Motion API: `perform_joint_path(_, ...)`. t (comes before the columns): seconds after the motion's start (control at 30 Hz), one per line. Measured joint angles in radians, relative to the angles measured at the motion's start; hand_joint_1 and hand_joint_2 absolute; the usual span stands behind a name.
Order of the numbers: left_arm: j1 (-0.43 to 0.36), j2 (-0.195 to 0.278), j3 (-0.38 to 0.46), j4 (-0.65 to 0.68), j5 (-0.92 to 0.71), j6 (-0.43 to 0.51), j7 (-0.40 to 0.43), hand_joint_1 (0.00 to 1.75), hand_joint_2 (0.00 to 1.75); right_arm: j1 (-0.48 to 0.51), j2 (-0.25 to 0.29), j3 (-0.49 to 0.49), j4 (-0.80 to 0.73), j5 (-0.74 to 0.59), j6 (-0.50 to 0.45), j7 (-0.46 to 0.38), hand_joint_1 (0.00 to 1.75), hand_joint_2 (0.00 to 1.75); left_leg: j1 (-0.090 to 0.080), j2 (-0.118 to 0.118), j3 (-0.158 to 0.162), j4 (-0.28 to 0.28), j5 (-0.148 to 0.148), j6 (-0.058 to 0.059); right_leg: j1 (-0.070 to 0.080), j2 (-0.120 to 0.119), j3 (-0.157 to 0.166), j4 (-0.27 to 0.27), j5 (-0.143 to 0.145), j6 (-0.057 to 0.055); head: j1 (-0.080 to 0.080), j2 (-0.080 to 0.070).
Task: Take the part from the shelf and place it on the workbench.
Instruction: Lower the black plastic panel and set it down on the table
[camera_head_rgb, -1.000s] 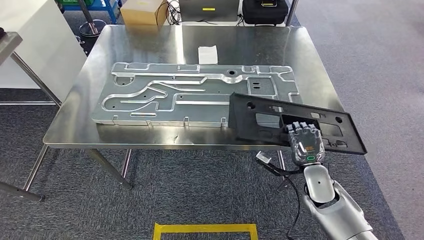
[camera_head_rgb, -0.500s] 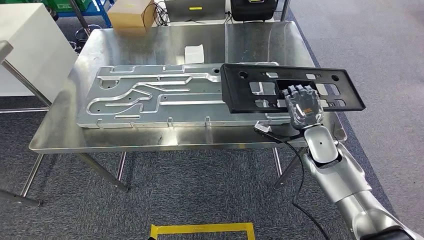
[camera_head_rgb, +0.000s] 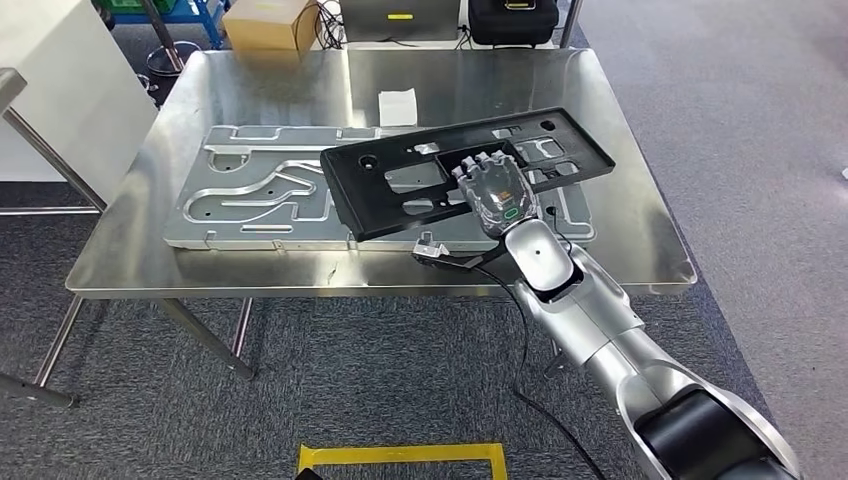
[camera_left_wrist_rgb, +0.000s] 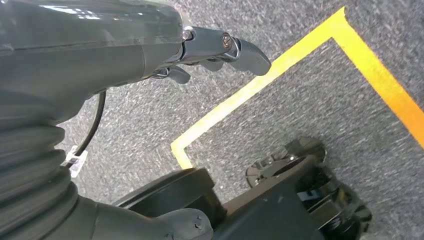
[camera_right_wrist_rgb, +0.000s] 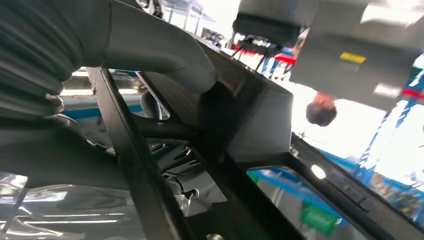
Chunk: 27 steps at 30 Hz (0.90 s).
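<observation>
The part is a long flat black plastic panel (camera_head_rgb: 400, 185) with several cut-outs. My right hand (camera_head_rgb: 497, 195) grips it near its middle, fingers through one opening. It hangs slanted just above the steel workbench (camera_head_rgb: 640, 240), over the right half of a large aluminium plate (camera_head_rgb: 260, 190) that lies on the bench. In the right wrist view my grey thumb (camera_right_wrist_rgb: 165, 55) presses on the black panel (camera_right_wrist_rgb: 260, 115), with the shiny bench beneath. My left hand (camera_left_wrist_rgb: 220, 47) hangs over grey carpet with nothing in it, fingers loosely extended.
A small white label (camera_head_rgb: 397, 106) lies on the bench behind the plate. A cardboard box (camera_head_rgb: 265, 22) and dark cases (camera_head_rgb: 512, 18) stand on a white table beyond the bench. A white cabinet (camera_head_rgb: 50, 90) is at the left. Yellow tape (camera_head_rgb: 400, 455) marks the carpet.
My right arm has carried the black panel from the bench's near right corner leftward and further in, so it now hangs over the aluminium plate and is turned more slantwise. The view shifted slightly.
</observation>
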Motion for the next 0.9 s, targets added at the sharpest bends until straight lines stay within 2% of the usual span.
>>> perform_joint_path(0.03,0.001,-0.001,0.000,0.000,0.001,0.000,0.000,0.00,1.75,-0.005,0.008,0.000,0.012,-0.002,0.000,-0.008,1.75,1.75,0.001,0.000,0.000,0.004,-0.003,-0.003,-0.003,-0.001,0.018,-0.041,0.031,0.002,0.000,0.000)
perform_joint_path(0.07,0.001,-0.002,0.000,0.000,0.003,0.000,-0.001,0.00,1.75,-0.011,0.015,0.001,0.022,-0.003,0.000,-0.014,1.75,1.75,0.002,0.000,0.000,0.009,-0.006,-0.008,-0.005,-0.003,0.050,-0.107,0.067,0.003,0.000,0.000)
perform_joint_path(0.1,0.001,-0.003,0.000,0.000,0.008,-0.001,-0.002,0.00,1.75,-0.018,0.022,0.001,0.031,-0.004,-0.001,-0.018,1.75,1.75,0.001,0.001,-0.003,0.015,-0.011,-0.014,-0.003,-0.005,0.081,-0.171,0.091,0.001,0.000,0.000)
perform_joint_path(0.13,0.000,-0.003,0.000,0.000,0.014,-0.002,-0.004,0.00,1.75,-0.023,0.030,0.001,0.037,-0.004,-0.002,-0.021,1.75,1.75,0.000,0.001,-0.005,0.021,-0.015,-0.019,-0.001,-0.007,0.104,-0.219,0.105,-0.004,0.000,0.000)
perform_joint_path(0.17,-0.001,-0.004,0.000,0.000,0.020,-0.004,-0.007,0.00,1.75,-0.026,0.036,0.001,0.043,-0.005,-0.002,-0.023,1.75,1.75,-0.001,0.002,-0.008,0.024,-0.018,-0.025,0.001,-0.007,0.116,-0.244,0.107,-0.010,-0.001,0.000)
perform_joint_path(0.23,-0.002,-0.004,0.002,0.000,0.033,-0.013,-0.010,0.00,1.75,-0.025,0.048,0.002,0.055,-0.005,-0.003,-0.026,1.75,1.75,-0.001,0.003,-0.009,0.024,-0.019,-0.034,0.006,-0.005,0.117,-0.251,0.103,-0.024,-0.002,0.000)
perform_joint_path(0.3,-0.002,-0.004,0.004,0.000,0.046,-0.027,-0.017,0.00,1.75,-0.024,0.056,0.004,0.067,-0.008,-0.005,-0.027,1.75,1.75,0.001,0.003,-0.014,0.038,-0.032,-0.045,0.003,-0.005,0.120,-0.255,0.104,-0.036,-0.004,0.000)
perform_joint_path(0.37,-0.001,-0.004,0.008,0.000,0.057,-0.040,-0.024,0.00,1.75,-0.022,0.065,0.004,0.076,-0.013,-0.008,-0.027,1.75,1.75,0.005,0.001,-0.051,0.119,-0.079,-0.055,0.000,-0.006,0.123,-0.259,0.105,-0.048,-0.007,0.000)
perform_joint_path(0.43,0.001,-0.004,0.012,0.000,0.060,-0.046,-0.025,0.00,1.75,-0.016,0.070,0.004,0.084,-0.015,-0.014,-0.026,1.75,1.75,0.007,0.001,-0.117,0.254,-0.137,-0.061,0.002,-0.006,0.123,-0.259,0.103,-0.053,-0.010,0.000)
perform_joint_path(0.47,0.002,-0.004,0.013,0.000,0.060,-0.046,-0.023,0.00,1.75,-0.010,0.072,0.004,0.089,-0.015,-0.016,-0.026,1.75,1.75,0.008,0.001,-0.142,0.303,-0.149,-0.063,0.002,-0.006,0.123,-0.259,0.103,-0.054,-0.010,0.000)
perform_joint_path(0.5,0.002,-0.004,0.014,0.000,0.060,-0.046,-0.020,0.00,1.75,-0.005,0.072,0.004,0.094,-0.015,-0.018,-0.026,1.75,1.75,0.008,0.001,-0.152,0.316,-0.141,-0.064,0.003,-0.006,0.124,-0.258,0.102,-0.054,-0.010,0.000)
perform_joint_path(0.53,0.003,-0.004,0.015,0.000,0.059,-0.046,-0.016,0.00,1.75,-0.002,0.072,0.004,0.099,-0.015,-0.020,-0.025,1.75,1.75,0.009,0.001,-0.142,0.288,-0.114,-0.063,0.003,-0.005,0.125,-0.258,0.102,-0.053,-0.010,0.000)
perform_joint_path(0.6,0.005,-0.002,0.016,0.000,0.055,-0.046,-0.009,0.00,1.75,0.001,0.074,0.004,0.109,-0.013,-0.025,-0.024,1.75,1.75,0.009,0.000,-0.084,0.156,-0.040,-0.057,0.004,-0.002,0.126,-0.256,0.099,-0.049,-0.010,0.000)
perform_joint_path(0.63,0.005,-0.002,0.017,0.000,0.053,-0.046,-0.006,0.00,1.75,0.001,0.074,0.004,0.112,-0.012,-0.029,-0.023,1.75,1.75,0.008,0.000,-0.056,0.092,-0.017,-0.053,0.005,0.000,0.126,-0.254,0.098,-0.045,-0.010,0.000)
perform_joint_path(0.67,0.006,-0.001,0.017,0.000,0.052,-0.046,-0.004,0.00,1.75,0.001,0.074,0.004,0.116,-0.011,-0.032,-0.021,1.75,1.75,0.006,-0.001,-0.038,0.053,-0.007,-0.048,0.006,0.001,0.124,-0.254,0.099,-0.040,-0.009,0.000)
perform_joint_path(0.7,0.006,0.000,0.017,0.000,0.051,-0.045,-0.003,0.00,1.75,0.001,0.075,0.004,0.120,-0.009,-0.035,-0.020,1.75,1.75,0.003,-0.003,-0.032,0.036,-0.008,-0.044,0.007,0.001,0.122,-0.254,0.100,-0.034,-0.009,0.000)
perform_joint_path(0.8,0.006,0.001,0.018,0.000,0.052,-0.042,-0.003,0.00,1.75,0.004,0.075,0.005,0.128,-0.003,-0.037,-0.019,1.75,1.75,0.004,-0.003,-0.028,0.024,-0.001,-0.026,0.005,0.000,0.119,-0.249,0.094,-0.016,-0.008,0.000)
perform_joint_path(0.83,0.006,0.001,0.018,0.000,0.054,-0.042,-0.003,0.00,1.75,0.005,0.075,0.005,0.129,-0.001,-0.038,-0.019,1.75,1.75,0.006,-0.003,-0.026,0.019,0.002,-0.019,0.005,-0.001,0.110,-0.227,0.078,-0.011,-0.007,0.000)
perform_joint_path(0.9,0.006,0.001,0.018,0.000,0.055,-0.042,-0.005,0.00,1.75,0.007,0.075,0.005,0.134,0.002,-0.038,-0.019,1.75,1.75,0.007,-0.002,-0.025,0.015,0.005,-0.010,0.004,-0.001,0.063,-0.124,0.021,-0.007,-0.006,0.000)
